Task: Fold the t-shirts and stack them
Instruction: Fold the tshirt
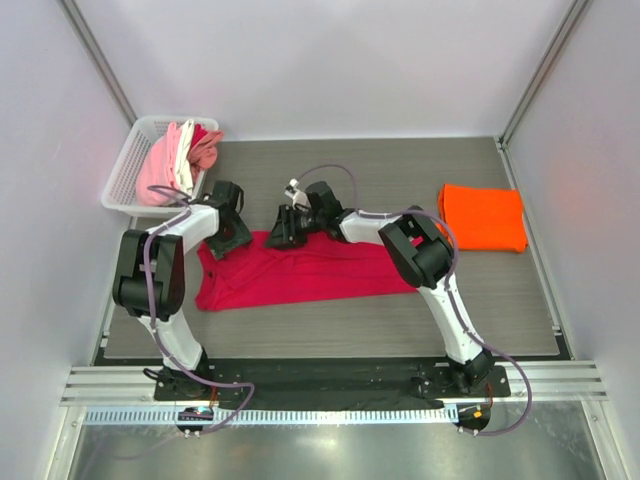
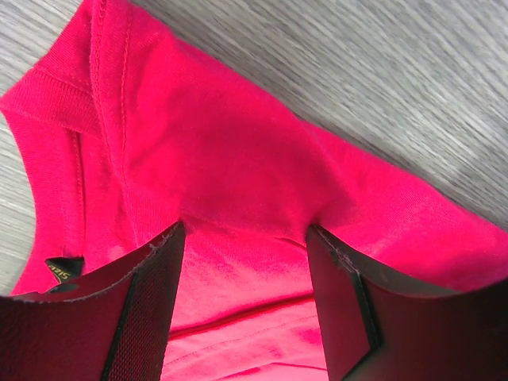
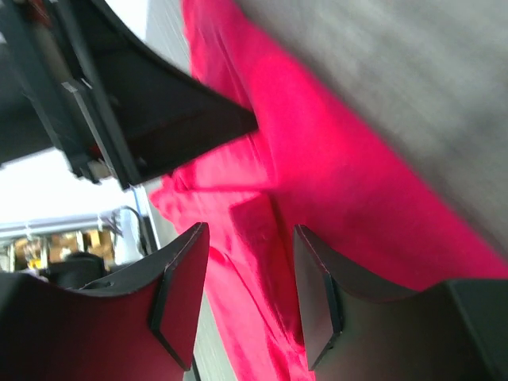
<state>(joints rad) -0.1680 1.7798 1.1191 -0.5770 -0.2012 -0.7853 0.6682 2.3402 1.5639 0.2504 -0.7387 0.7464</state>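
The crimson t-shirt (image 1: 300,272) lies flat across the middle of the table, folded lengthwise. My left gripper (image 1: 228,236) is at its far left corner, by the collar. In the left wrist view the left gripper (image 2: 246,232) is open, its tips down on the crimson cloth (image 2: 238,143), which runs between the jaws; the dark neck label (image 2: 63,268) shows at lower left. My right gripper (image 1: 286,232) is at the shirt's far edge. In the right wrist view it (image 3: 250,232) is open over the crimson cloth (image 3: 349,182). A folded orange t-shirt (image 1: 483,217) lies far right.
A white basket (image 1: 125,170) at the far left holds pink and white shirts (image 1: 172,160). The two grippers are close together; the left gripper's dark body (image 3: 159,111) shows in the right wrist view. Grey walls enclose the table.
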